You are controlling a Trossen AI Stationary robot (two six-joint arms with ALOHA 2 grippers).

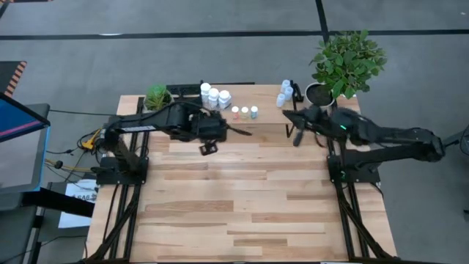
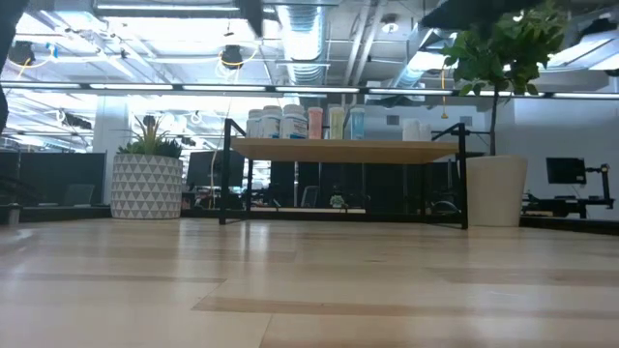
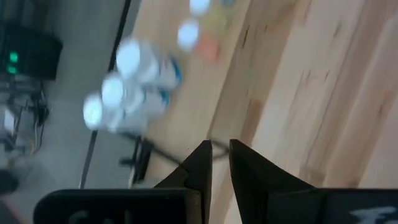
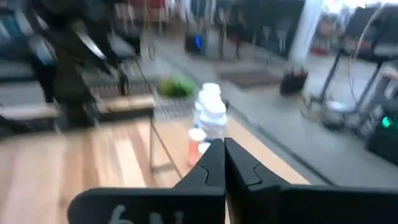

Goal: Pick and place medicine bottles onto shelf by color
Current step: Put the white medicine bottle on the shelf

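Bare wooden counter (image 2: pixel 309 290) fills the foreground in the low view. Beyond it stands the shelf (image 2: pixel 343 150), a light-wood platform on thin black legs. On it stand three larger white bottles (image 1: pixel 214 96) at the left, then small white-capped orange, yellow and blue-green bottles (image 1: pixel 245 112), and pale-blue bottles (image 1: pixel 285 92) at the right. Over the counter just near of the shelf, the left gripper (image 1: pixel 208 147) has narrow, empty fingers, and the right gripper (image 1: pixel 297 139) has closed, empty fingers.

Your two arms: matte black, jointed segments on black frame bases. Right arm (image 1: pixel 388 136) shows a small green light. Left gripper (image 3: pixel 219 163): black tapered fingers.
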